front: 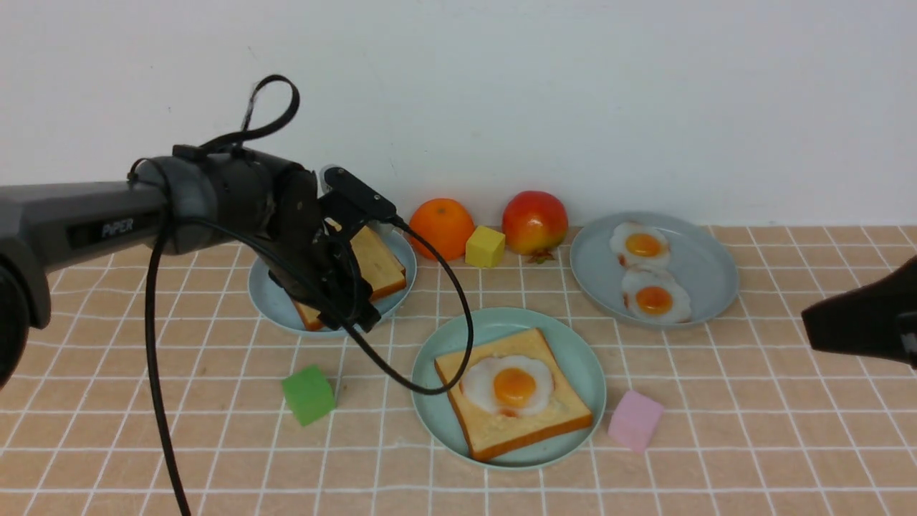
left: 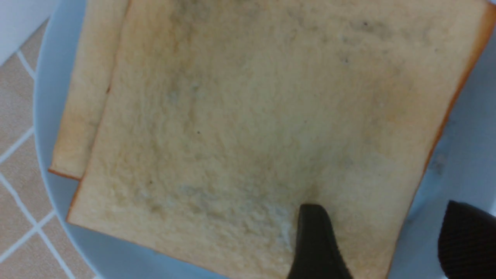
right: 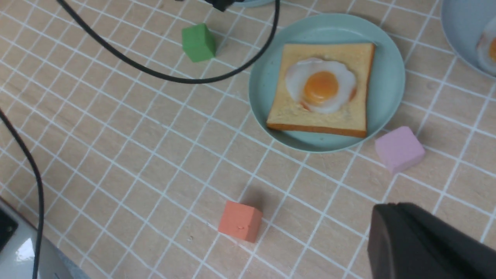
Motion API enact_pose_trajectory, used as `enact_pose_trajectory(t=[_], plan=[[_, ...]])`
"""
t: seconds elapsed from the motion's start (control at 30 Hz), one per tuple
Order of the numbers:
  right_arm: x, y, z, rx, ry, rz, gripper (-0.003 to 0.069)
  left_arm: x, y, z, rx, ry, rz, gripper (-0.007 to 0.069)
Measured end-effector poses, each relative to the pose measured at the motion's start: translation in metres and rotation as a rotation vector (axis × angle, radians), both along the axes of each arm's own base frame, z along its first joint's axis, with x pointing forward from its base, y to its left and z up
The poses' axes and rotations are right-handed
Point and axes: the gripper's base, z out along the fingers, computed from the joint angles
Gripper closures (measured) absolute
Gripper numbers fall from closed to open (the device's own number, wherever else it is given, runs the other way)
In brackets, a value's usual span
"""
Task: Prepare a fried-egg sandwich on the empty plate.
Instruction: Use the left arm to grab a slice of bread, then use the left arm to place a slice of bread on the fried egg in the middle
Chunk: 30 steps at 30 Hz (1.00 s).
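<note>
My left pincer (front: 342,304) hangs spread wide over the top toast slice (left: 252,116) on the light-blue plate (front: 266,295), one finger past the crust. The mint plate (front: 577,355) with egg-topped toast (front: 501,423) lies rightward, nearer the robot. The right pincer (front: 813,324) is closed, well apart.

Round pale mint-green plastic plate (front: 582,352), low rim, flat on the tiled top, front centre. Thick square golden toast slice (front: 501,428) with a dark-brown crust lies flat in it, skewed to the grid. Flat white fried egg (front: 513,385), orange yolk up, sits centred on that slice, uncovered. Second toast slice (left: 252,116) lies tilted on another slice (left: 77,97) in the light-blue plate (front: 263,301), back left.
</note>
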Motion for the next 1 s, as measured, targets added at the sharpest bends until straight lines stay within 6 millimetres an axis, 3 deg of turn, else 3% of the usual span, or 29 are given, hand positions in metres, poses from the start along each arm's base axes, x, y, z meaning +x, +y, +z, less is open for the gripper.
enact_pose_trajectory(t=[0.1,0.27,0.33,0.47,0.67,1.0], plan=[[0.000,0.001,0.000,0.010,0.002,0.006,0.0652,0.000,0.000,0.000,0.004,0.005,0.002,0.0275],[-0.001,0.001,0.000,0.008,0.008,0.012,0.0646,-0.001,0.001,0.001,0.009,0.011,0.005,0.0584],[-0.002,0.001,0.000,0.008,0.008,0.014,0.0646,-0.001,-0.001,0.003,0.014,0.010,-0.001,0.0635],[-0.002,0.001,0.000,0.007,0.008,0.015,0.0643,-0.003,0.001,0.014,0.017,0.000,-0.001,0.0638],[-0.003,0.001,0.000,0.005,0.014,0.019,0.0638,-0.010,0.003,0.050,-0.003,-0.060,0.003,0.0638],[-0.003,0.001,0.000,0.005,0.013,0.021,0.0630,-0.017,0.002,0.054,0.020,-0.020,-0.002,0.0638]])
